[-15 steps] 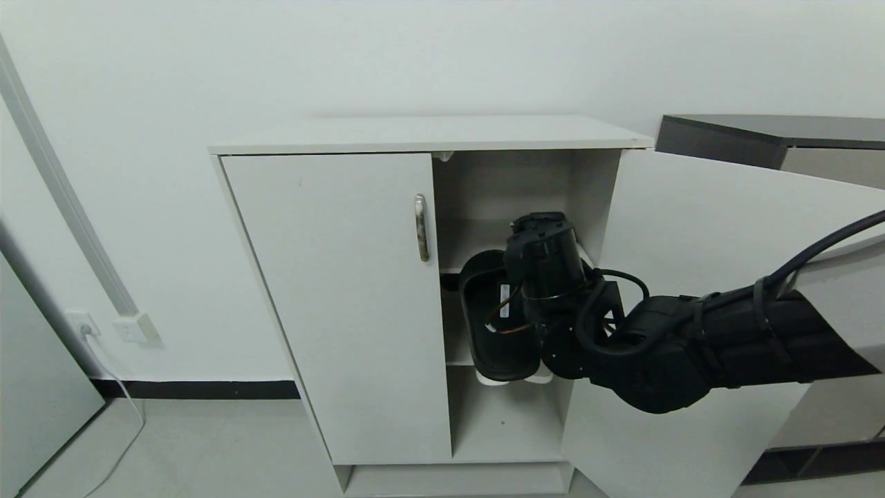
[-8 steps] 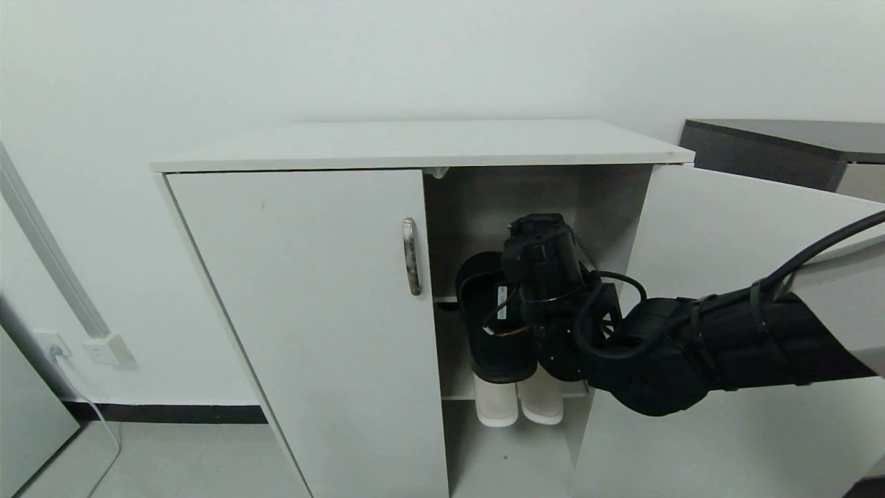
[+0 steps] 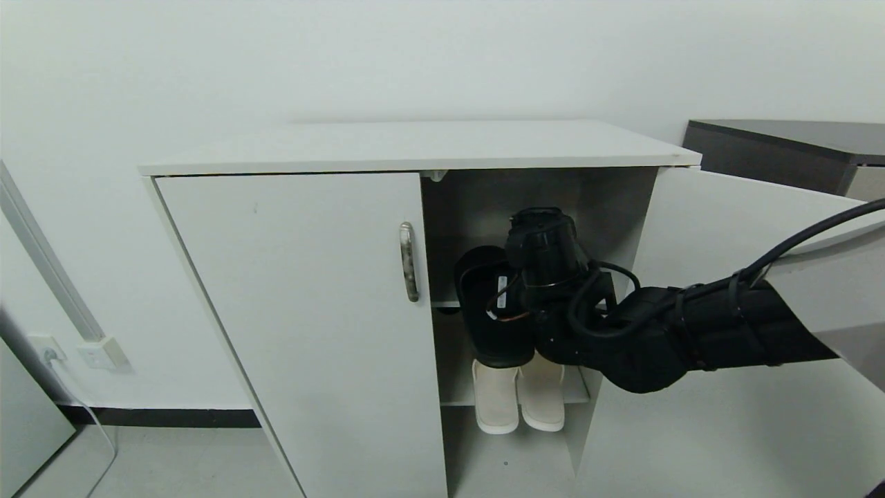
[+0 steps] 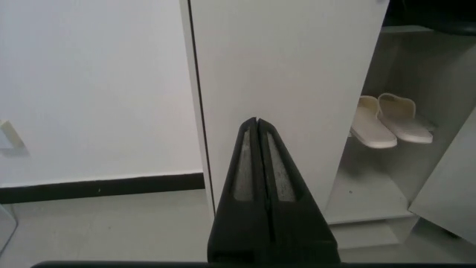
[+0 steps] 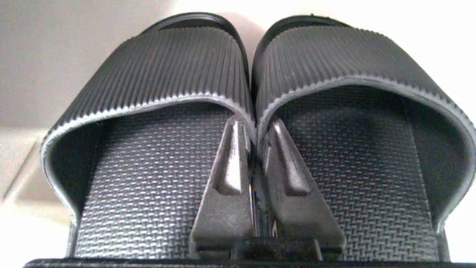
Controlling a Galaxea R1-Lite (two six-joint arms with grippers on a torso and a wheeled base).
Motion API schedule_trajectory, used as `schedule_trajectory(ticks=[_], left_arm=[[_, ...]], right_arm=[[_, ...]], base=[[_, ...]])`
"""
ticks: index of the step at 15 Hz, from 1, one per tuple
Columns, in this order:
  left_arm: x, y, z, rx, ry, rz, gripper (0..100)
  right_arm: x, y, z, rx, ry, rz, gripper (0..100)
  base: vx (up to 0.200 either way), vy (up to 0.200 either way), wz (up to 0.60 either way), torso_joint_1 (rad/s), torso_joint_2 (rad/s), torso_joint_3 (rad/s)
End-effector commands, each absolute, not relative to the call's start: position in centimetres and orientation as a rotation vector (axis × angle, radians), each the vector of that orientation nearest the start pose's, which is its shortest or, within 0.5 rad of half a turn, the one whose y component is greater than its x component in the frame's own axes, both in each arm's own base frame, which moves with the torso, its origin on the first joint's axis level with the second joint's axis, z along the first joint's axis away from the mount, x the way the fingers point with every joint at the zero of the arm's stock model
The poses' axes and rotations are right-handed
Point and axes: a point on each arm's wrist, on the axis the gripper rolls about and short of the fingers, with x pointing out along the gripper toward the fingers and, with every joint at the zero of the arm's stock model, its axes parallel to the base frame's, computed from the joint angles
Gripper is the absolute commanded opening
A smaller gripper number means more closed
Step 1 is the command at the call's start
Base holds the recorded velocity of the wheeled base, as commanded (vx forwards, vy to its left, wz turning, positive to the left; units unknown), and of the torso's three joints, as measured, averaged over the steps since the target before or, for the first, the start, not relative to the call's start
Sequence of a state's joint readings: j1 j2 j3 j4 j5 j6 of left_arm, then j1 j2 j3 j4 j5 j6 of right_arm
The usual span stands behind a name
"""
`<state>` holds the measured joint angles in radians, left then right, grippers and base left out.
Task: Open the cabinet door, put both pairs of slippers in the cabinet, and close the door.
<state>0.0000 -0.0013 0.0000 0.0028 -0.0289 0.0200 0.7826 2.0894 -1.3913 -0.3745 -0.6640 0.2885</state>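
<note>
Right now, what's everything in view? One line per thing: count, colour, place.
cabinet: one, white, against the wall
left door: one, white, shut
right door: one, white, swung open
handle: one, metal, on the left door's inner edge
white slippers: one pair, on the lower shelf, heels over its front edge
black slippers: one pair, at the open compartment, above the white pair
wall sockets: two, white, low on the wall left of the cabinet
dark unit: one, grey, right of the cabinet
left hand: shut, empty, facing the left door
right hand: shut on the black slippers
</note>
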Motion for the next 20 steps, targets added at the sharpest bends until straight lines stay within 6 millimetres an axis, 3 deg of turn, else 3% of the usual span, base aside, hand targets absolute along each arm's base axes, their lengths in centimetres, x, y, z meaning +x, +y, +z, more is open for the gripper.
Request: schedule_trajectory(ticks=[1,5,12,20], left_arm=[[-2.3,-0.1,7.5,0.020,0.003,-0.029,0],[-2.3,-0.1,7.5,0.020,0.003,-0.029,0],[-2.3,-0.1,7.5,0.018,0.003,-0.028,0],[-2.3,-0.1,7.5,0.015,0.003,-0.028,0]], right_arm=[[32.7,29.0,16.9,0.060,0.263,0.068,0],[35.4,28.8,17.5,0.080,0.247,0.035,0],[37.3,29.2,19.3,0.090,0.224,0.021,0],[38.3,29.2,17.6,0.076,0.246,0.002,0]], base=[[0.000,0.000,0.00,0.000,0.00,0.000],[0.000,0.000,0.00,0.000,0.00,0.000],[0.000,0.000,0.00,0.000,0.00,0.000],[0.000,0.000,0.00,0.000,0.00,0.000]])
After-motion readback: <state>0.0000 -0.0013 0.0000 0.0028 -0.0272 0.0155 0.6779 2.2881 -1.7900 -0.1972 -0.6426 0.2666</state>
